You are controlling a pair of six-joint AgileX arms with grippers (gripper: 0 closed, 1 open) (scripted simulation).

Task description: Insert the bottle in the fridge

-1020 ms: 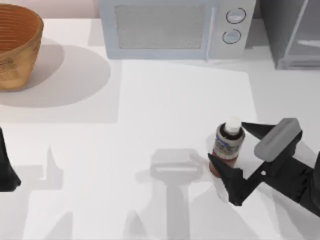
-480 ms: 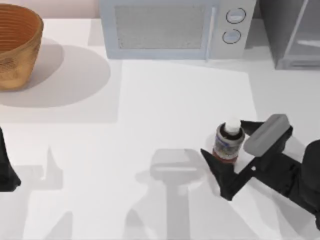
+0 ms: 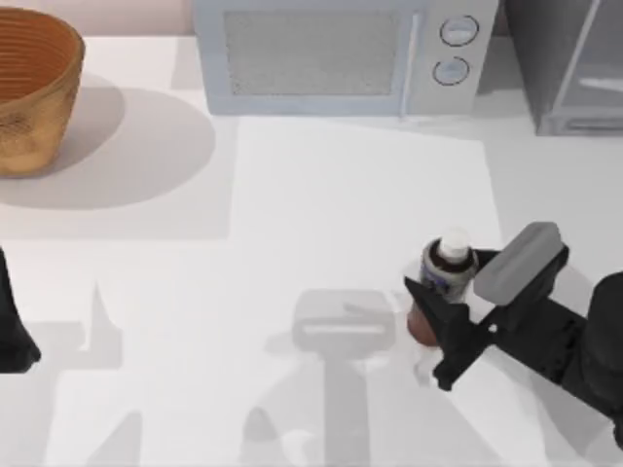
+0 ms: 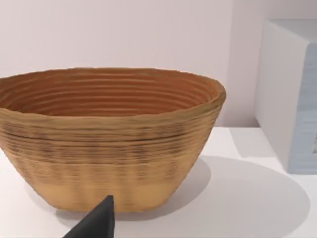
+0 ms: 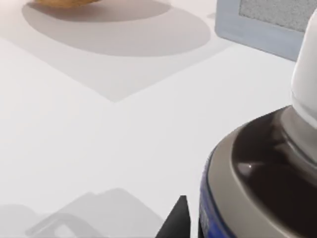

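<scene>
Right gripper (image 3: 456, 285) is reaching in low from the table's right edge, its fingers pressing both sides of the upright bottle (image 3: 446, 273) near the front right. Fridge (image 3: 569, 60) is standing at the back right corner. Left arm (image 3: 14, 326) is sitting parked at the left edge; its finger gap can't be judged.

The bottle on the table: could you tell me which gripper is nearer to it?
Right. The right gripper closes around the bottle; the left gripper is parked facing the basket.
</scene>
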